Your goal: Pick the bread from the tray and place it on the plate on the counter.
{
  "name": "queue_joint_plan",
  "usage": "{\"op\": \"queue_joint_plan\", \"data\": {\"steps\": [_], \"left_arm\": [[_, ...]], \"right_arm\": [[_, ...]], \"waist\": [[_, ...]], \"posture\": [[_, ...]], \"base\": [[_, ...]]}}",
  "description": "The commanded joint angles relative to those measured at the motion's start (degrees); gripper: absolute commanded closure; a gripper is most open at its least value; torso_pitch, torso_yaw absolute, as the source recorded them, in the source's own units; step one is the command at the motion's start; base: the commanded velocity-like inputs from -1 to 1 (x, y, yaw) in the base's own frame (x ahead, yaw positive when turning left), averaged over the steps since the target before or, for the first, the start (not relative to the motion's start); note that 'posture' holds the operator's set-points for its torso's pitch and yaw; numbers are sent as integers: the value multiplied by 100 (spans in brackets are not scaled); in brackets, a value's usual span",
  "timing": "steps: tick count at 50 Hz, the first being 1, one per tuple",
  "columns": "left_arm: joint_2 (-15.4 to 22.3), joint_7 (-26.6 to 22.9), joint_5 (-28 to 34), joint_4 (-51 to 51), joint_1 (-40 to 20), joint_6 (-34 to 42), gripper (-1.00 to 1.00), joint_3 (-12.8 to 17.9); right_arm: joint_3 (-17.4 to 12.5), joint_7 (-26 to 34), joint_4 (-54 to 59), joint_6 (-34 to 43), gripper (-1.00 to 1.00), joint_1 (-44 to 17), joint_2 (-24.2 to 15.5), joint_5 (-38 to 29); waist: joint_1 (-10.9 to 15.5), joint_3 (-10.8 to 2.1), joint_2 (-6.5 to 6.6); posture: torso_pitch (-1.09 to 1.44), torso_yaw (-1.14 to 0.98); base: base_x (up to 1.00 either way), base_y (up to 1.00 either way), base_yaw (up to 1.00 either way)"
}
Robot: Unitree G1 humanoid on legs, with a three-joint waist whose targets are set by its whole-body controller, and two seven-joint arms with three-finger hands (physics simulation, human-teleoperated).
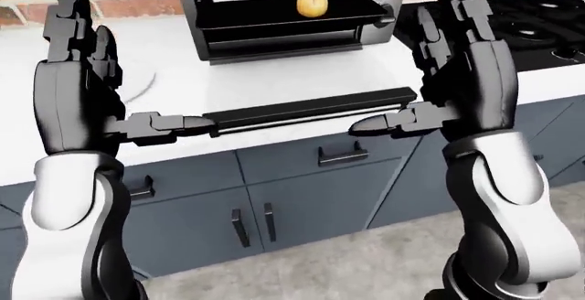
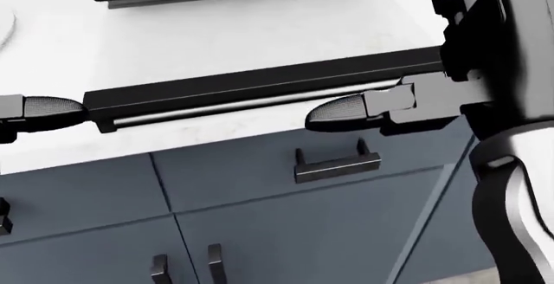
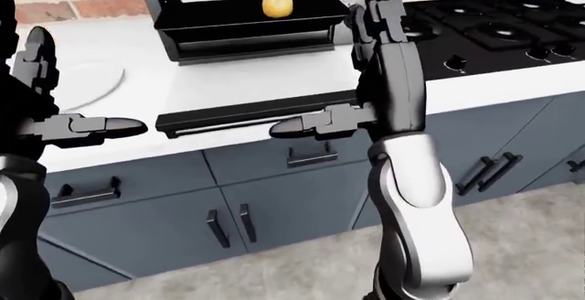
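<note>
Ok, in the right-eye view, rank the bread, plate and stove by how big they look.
1. Stove, largest, though cut off by the right edge.
2. Plate, partly hidden by the left hand.
3. Bread, clearly smallest and farthest away.

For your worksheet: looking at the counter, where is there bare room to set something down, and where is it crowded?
Bare white counter lies beside the plate at the right-eye view's left. The bread sits on the tray. The stove fills the right. Both open hands, left hand and right hand, crowd the counter's edge.

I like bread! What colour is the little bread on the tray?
The small oval bread is golden yellow, on the black tray; the left-eye view shows it best.
</note>
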Motion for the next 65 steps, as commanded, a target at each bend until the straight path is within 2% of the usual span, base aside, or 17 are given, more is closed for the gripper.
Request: {"op": "queue_joint_plan", "data": {"steps": [1,6,12,15,17,19,22,27,30,31,37,44,47,48,49,58,65], "left_arm": [[80,24,-2,-202,-145,-179,-100,67],[124,41,-57,-244,-125,-141,-100,137],[148,71,-76,-236,-138,-141,-100,131],[160,78,-72,-222,-147,-149,-100,123],[156,80,-74,-228,-153,-138,-100,118],[161,79,-62,-232,-154,-129,-100,104],[154,71,-44,-223,-160,-136,-100,83],[137,57,-36,-201,-163,-158,-100,84],[126,60,-31,-215,-168,-147,-100,70],[127,58,-20,-207,-162,-157,-100,58],[116,59,2,-199,-182,-147,-100,35],[120,57,26,-199,-250,-99,-100,6],[140,40,26,-213,-281,-55,-100,18],[143,40,19,-212,-304,-35,-100,22],[156,33,19,-210,-320,-27,-100,15],[162,46,12,-136,-403,-43,-100,-18],[148,45,48,-138,-371,-73,-100,-46]], "right_arm": [[-53,-38,-196,-204,-100,-158,-77,-54],[-61,-58,-198,-248,-100,-222,-59,-27],[-54,-73,-176,-273,-100,-237,-70,-36],[-70,-63,-199,-282,-100,-214,-77,-30],[-105,-61,-219,-303,-100,-157,-78,-10],[-113,-64,-245,-263,-100,-172,-88,16],[-138,-116,-238,-241,-100,-149,-112,13],[-172,-228,-175,-275,-100,-169,-103,54],[-171,-251,-204,-217,-100,-180,-202,3],[-226,-244,-241,-221,-100,-188,-153,88],[-291,-287,-277,-187,-100,-232,-236,176],[-372,-389,-311,-227,-100,-226,-296,316],[-392,-428,-345,-206,-100,-227,-336,369],[-394,-436,-362,-187,-100,-233,-343,385],[-410,-454,-373,-163,-100,-251,-343,419],[-345,-488,-419,-57,-100,-350,-417,484],[-397,-509,-390,-111,-100,-297,-400,488]], "waist": [[-8,-191,52],[-39,-209,201],[-49,-155,54],[-88,-12,201],[-73,-127,514],[-42,-107,534],[25,-145,405],[-16,130,150],[48,-30,-228],[11,54,-23],[-132,-206,-102],[-239,-65,335],[-258,-208,908],[-224,-76,544],[-249,-45,636],[-172,-31,109],[-131,-69,-97]], "posture": [[0,0],[0,0],[0,0],[0,0],[0,0],[0,0],[0,0],[0,0],[0,0],[0,0],[0,0],[0,0],[0,0],[0,0],[0,0],[0,0],[0,0]], "base": [[0,0,0],[0,0,26],[0,0,68],[0,0,68],[0,0,69],[0,0,68],[0,0,64],[0,0,0],[0,0,0],[0,0,0],[1,22,0],[8,27,0],[11,26,0],[13,27,0],[14,27,0],[14,24,0],[12,1,0]]}}
